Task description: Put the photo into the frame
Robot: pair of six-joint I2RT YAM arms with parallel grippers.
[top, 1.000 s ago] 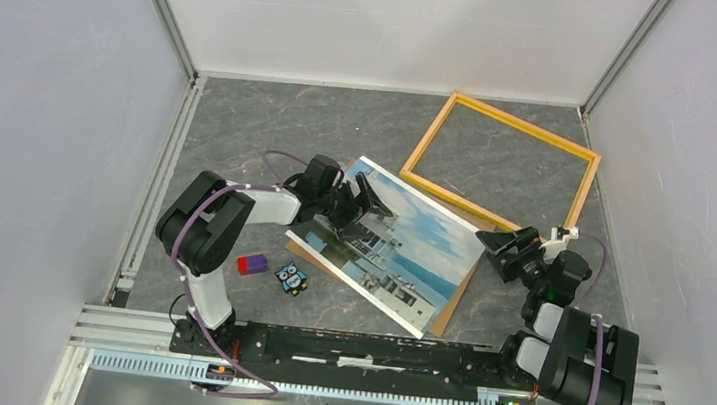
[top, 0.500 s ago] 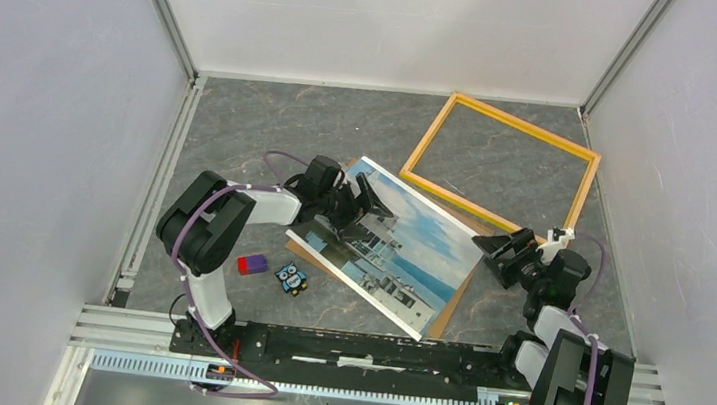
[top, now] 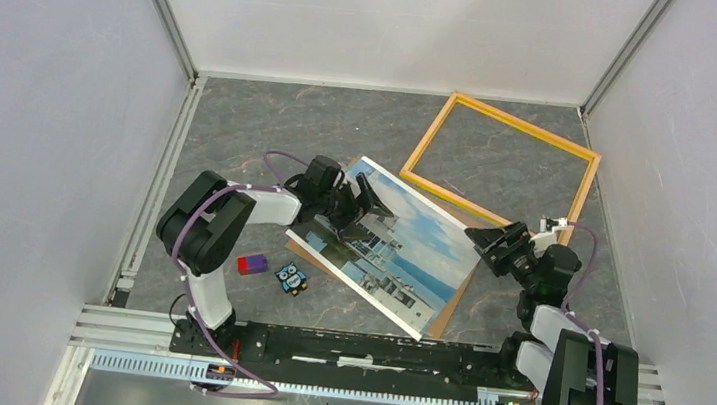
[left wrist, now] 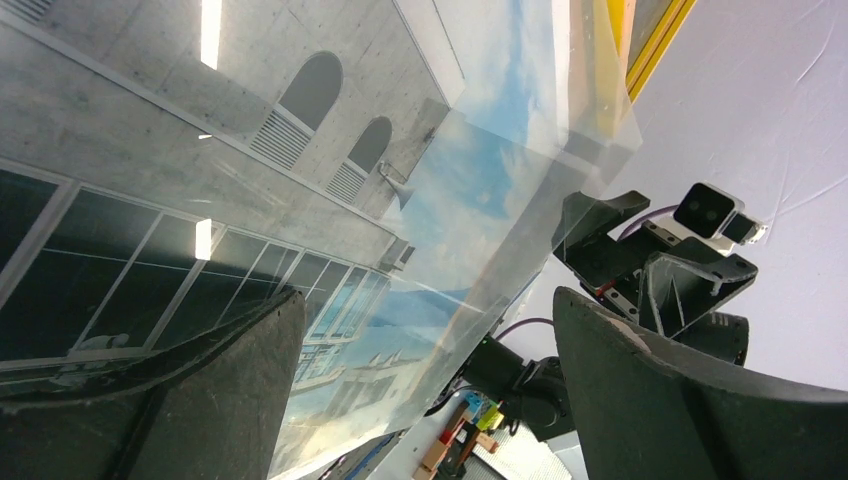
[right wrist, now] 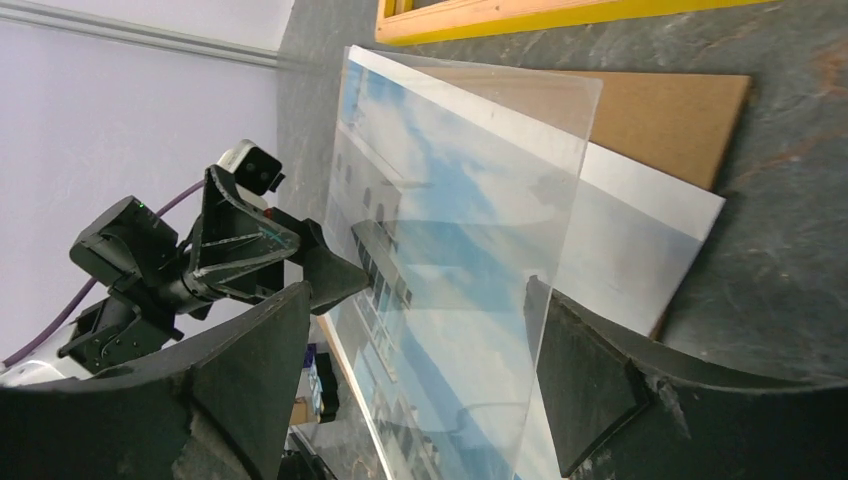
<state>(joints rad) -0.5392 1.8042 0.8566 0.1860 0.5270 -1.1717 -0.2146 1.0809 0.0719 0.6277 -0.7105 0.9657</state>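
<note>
Progress: early, with no part of the photo inside the frame yet.
Frame (top: 527,127): lay flat at the back right of the table, showing only bare tabletop inside its yellow-orange border.
Photo (top: 399,252): lay face up in the middle of the table on a brown backing board (right wrist: 660,110), with one far corner near the frame's near rail. A clear sheet (right wrist: 470,200) lay over it, slightly askew.
Left to do: judging by this layout, nearly everything. The photo had to be freed from the stack, carried to the frame and seated inside the border.
Left gripper (top: 366,203): jaws spread as wide as they go and gripping nothing. It hovered low over the photo's left part; whether a finger touched the glossy surface could not be told.
Right gripper (top: 487,244): jaws well apart at the photo's right edge. The clear sheet's edge lay in line with the gap between them, but they were not closed on it.
Also on the table: a small purple-and-red block (top: 251,265) and a little owl figure (top: 292,278), just beside each other near the left arm.
</note>
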